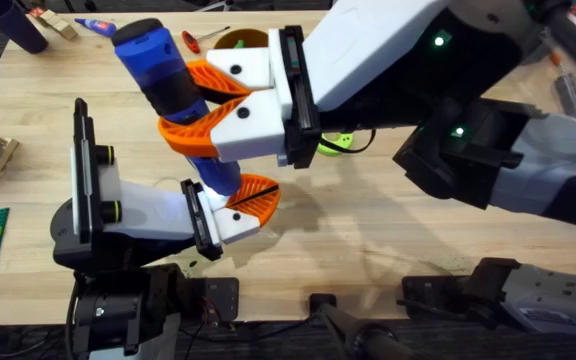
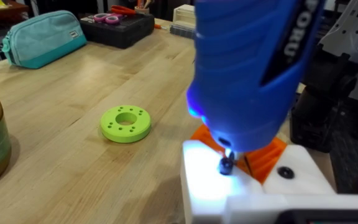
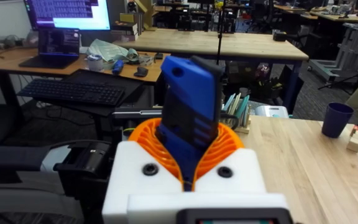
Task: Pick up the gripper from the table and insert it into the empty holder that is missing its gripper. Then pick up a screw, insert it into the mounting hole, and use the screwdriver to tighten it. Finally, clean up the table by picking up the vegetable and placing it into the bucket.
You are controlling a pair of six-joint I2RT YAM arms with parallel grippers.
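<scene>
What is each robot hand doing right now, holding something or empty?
Left gripper: shut.
Right gripper: closed on the blue screwdriver.

The screwdriver (image 1: 173, 95) and right hand (image 1: 200, 110) block the centre; table (image 1: 388, 230) beyond lies open.

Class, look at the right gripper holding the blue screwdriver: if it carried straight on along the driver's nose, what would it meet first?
The right gripper holds the screwdriver nose down. Its tip already seems to rest on a screw in the white holder, so that comes first, though contact is hard to confirm.
</scene>
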